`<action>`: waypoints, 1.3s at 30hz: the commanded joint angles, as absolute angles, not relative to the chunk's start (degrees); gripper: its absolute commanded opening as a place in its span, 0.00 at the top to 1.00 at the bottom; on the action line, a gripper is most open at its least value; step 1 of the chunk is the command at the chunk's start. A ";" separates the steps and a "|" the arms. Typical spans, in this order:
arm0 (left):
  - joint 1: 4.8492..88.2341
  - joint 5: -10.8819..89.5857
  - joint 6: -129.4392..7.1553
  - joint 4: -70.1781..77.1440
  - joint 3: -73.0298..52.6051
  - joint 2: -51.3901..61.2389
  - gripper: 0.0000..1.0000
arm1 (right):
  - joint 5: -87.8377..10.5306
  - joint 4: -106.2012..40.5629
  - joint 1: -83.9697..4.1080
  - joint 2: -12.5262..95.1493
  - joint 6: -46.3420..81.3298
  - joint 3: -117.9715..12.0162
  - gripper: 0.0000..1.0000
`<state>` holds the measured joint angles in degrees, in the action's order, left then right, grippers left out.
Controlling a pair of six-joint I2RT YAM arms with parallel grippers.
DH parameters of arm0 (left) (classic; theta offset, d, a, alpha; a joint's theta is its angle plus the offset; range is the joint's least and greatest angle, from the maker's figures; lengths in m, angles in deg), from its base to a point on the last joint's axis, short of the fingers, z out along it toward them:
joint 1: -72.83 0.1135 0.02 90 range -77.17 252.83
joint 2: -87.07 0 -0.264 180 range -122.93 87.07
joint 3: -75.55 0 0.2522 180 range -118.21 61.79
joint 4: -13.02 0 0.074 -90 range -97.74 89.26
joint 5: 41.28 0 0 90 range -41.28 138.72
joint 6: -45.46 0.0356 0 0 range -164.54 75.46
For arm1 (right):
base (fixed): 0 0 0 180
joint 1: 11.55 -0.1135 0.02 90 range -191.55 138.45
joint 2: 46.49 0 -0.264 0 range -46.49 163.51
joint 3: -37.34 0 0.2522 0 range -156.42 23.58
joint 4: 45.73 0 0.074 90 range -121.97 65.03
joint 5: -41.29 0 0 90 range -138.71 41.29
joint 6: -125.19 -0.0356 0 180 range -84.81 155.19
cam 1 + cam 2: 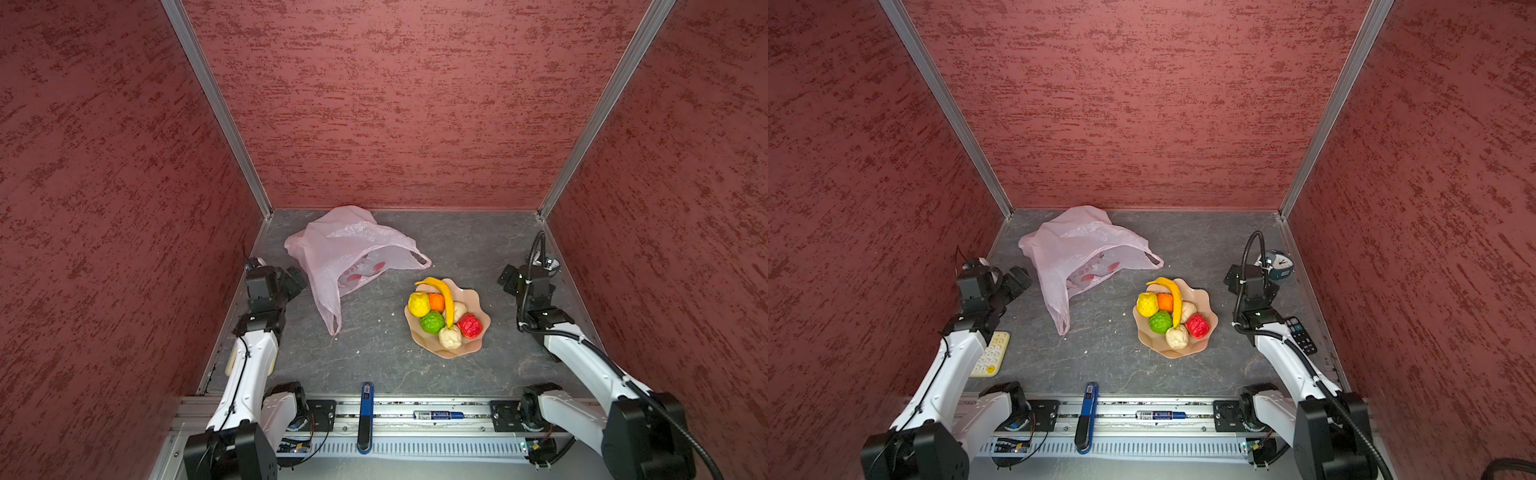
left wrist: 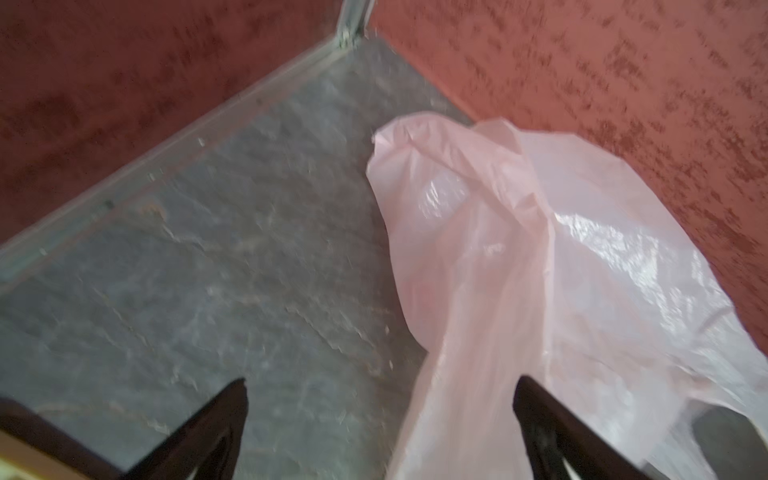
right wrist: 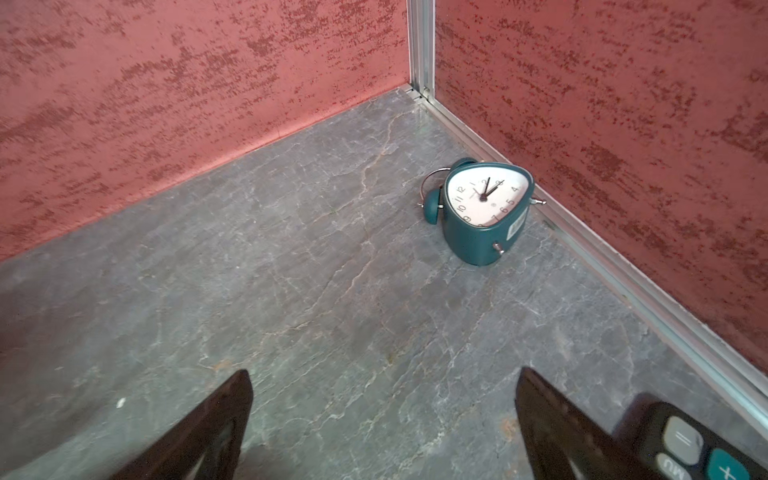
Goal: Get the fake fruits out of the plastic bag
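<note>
The fake fruits lie piled on a peach scalloped dish right of centre: a yellow banana, then yellow, orange, green, red and two cream lumpy balls. The plastic bag lies slack at the back left, its mouth facing the dish, and only flat red prints show through it. My left gripper hangs open just left of the bag, holding nothing. My right gripper is open over bare floor, right of the dish.
A teal alarm clock lies by the right wall. A black calculator sits under the right arm and a cream one by the left arm. Red walls close three sides. A blue pen-like tool rests on the front rail.
</note>
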<state>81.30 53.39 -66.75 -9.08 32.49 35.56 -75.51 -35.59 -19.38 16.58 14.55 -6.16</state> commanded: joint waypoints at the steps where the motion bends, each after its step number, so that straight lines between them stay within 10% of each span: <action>1: 77.59 62.78 -56.80 12.97 39.50 35.94 0.00 | -79.07 -51.74 -18.70 19.65 20.50 -3.57 0.01; 25: 78.48 48.51 -49.91 51.04 44.02 6.02 0.01 | -59.33 -104.12 -8.92 42.62 31.21 10.14 0.01; 39: 73.86 53.46 -45.93 52.65 41.04 -1.02 0.00 | -59.37 -99.45 -8.62 41.75 30.99 8.36 0.01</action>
